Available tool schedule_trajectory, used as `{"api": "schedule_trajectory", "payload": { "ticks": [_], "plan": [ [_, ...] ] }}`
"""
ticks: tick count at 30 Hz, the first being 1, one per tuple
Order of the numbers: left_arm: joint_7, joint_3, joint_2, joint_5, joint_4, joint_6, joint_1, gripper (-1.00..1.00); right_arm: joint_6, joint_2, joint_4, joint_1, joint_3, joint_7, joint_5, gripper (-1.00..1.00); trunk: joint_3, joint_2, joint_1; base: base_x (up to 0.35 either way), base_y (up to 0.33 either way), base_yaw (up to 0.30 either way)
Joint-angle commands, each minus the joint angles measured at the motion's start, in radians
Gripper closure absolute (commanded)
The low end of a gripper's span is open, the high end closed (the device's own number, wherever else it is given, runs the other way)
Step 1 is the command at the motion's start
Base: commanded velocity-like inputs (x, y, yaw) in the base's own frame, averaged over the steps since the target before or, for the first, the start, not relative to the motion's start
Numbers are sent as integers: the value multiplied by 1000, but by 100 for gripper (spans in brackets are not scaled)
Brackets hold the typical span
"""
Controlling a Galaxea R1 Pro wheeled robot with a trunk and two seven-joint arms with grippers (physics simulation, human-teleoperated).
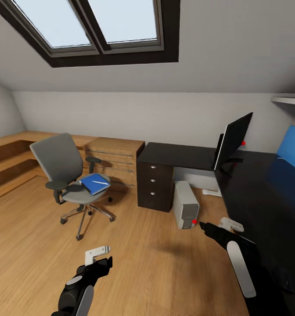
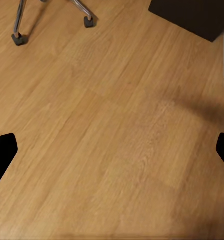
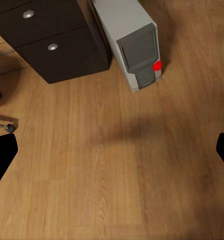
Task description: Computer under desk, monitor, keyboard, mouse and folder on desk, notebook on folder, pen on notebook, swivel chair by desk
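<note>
The grey swivel chair (image 1: 59, 173) stands on the floor left of the desk (image 1: 178, 154), with the blue folder (image 1: 94, 184) on its seat and a thin white pen (image 1: 100, 181) lying on the folder. The black monitor (image 1: 233, 139) stands on the desk's corner. The grey-white computer (image 1: 185, 204) (image 3: 134, 42) sits on the floor under the desk, beside the dark drawers (image 1: 155, 182) (image 3: 52, 42). My left gripper (image 1: 99, 259) (image 2: 112, 152) and right gripper (image 1: 220, 226) (image 3: 112, 150) hang open and empty over bare floor. The keyboard, mouse and notebook are out of view.
Low oak cabinets (image 1: 114, 160) and an oak bench (image 1: 7, 153) line the back and left walls. A blue panel (image 1: 292, 148) rises behind the desk's right wing. Chair casters (image 2: 88, 21) lie ahead of the left gripper. Oak floor (image 1: 134, 245) spreads between me and the chair.
</note>
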Motion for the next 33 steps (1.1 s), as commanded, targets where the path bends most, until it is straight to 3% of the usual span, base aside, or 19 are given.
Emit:
{"api": "schedule_trajectory", "payload": {
  "ticks": [1,7,13,27,32,33],
  "plan": [
    [9,-1,0,11,-1,3,-1,-100,3,0,-2,-1,0,-9,-10,-100,-1,-1,0,-5,-14,-32],
    [9,-2,0,9,29,0,-1,-100,9,-3,-12,-1,0,-9,-6,-100,-2,-1,0,-3,-14,-8],
    [10,-4,-1,8,55,-2,-1,-100,12,-5,-23,0,-1,-9,-3,-100,-1,-1,0,-81,-250,-14],
    [9,-4,0,8,57,-2,-1,-100,9,-8,-23,0,-1,-13,8,-100,5,-1,0,-57,-240,-215],
    [9,-4,0,8,56,-2,-1,-100,5,-6,-19,0,0,-26,41,-100,8,-1,0,-4,-31,-243],
    [9,-3,0,9,56,-3,-1,-100,4,-4,-17,0,0,-30,76,-100,8,-1,0,-1,-5,-244]
  ]
}}
